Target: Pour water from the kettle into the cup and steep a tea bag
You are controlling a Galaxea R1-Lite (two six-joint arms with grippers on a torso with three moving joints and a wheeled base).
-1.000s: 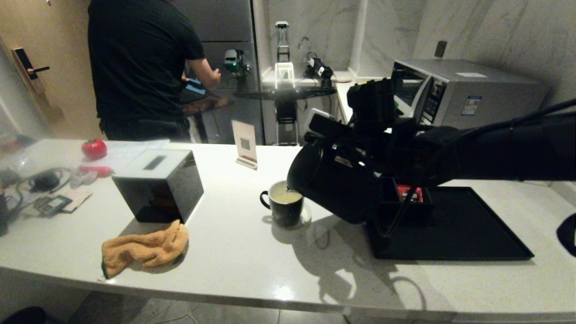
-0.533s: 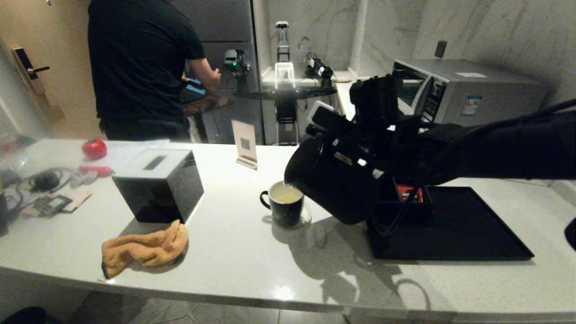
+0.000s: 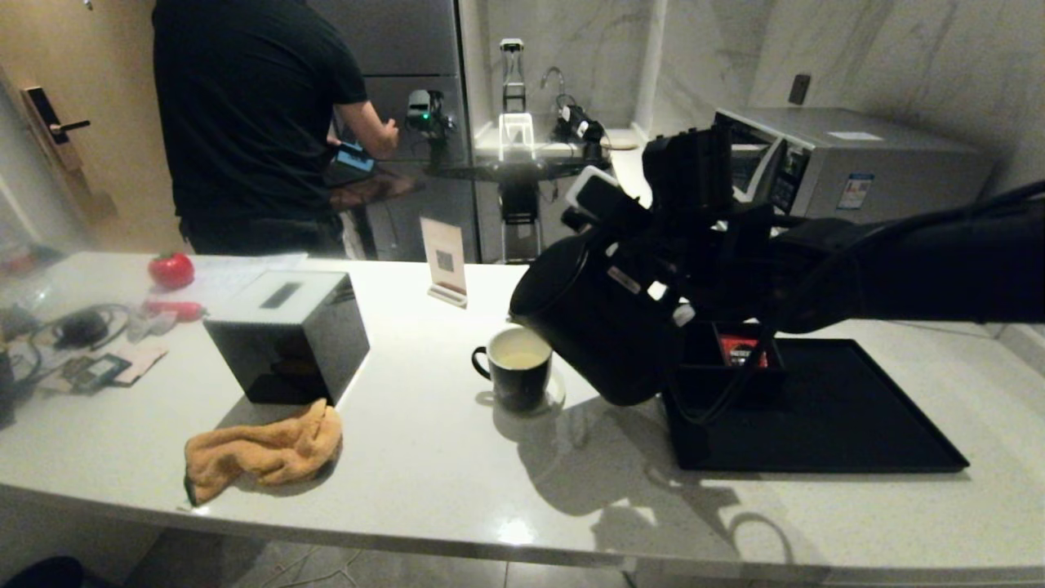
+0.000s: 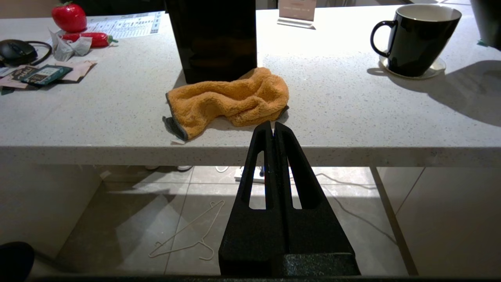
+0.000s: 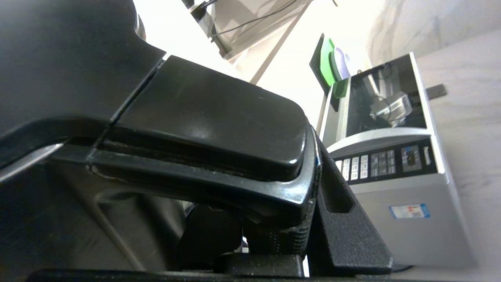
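White speckled stone forms the desk [image 3: 457, 482], with open surface along its near edge in front of everything. At far left lie a red tomato [image 3: 171, 269] and some clutter; next come a black box [image 3: 286, 335] and, nearer, an orange cloth [image 3: 261, 452] close to the edge. The left gripper [image 4: 273, 131] hangs in front of the desk's near edge, higher than its top, fingers pressed together on nothing. At centre the cup [image 3: 516, 367] stands upright, handle to the left, holding pale water [image 3: 518, 359]. Just right and above, the kettle [image 3: 600, 327] hangs tilted, its long axis leaning up-left, spout [image 3: 522, 314] over the cup's right rim. The right gripper [image 3: 694, 269] reaches in from the right, fingers [image 5: 344, 219] clamped on the kettle's handle. Beneath lies a black tray [image 3: 824, 416], reaching close to the near edge.
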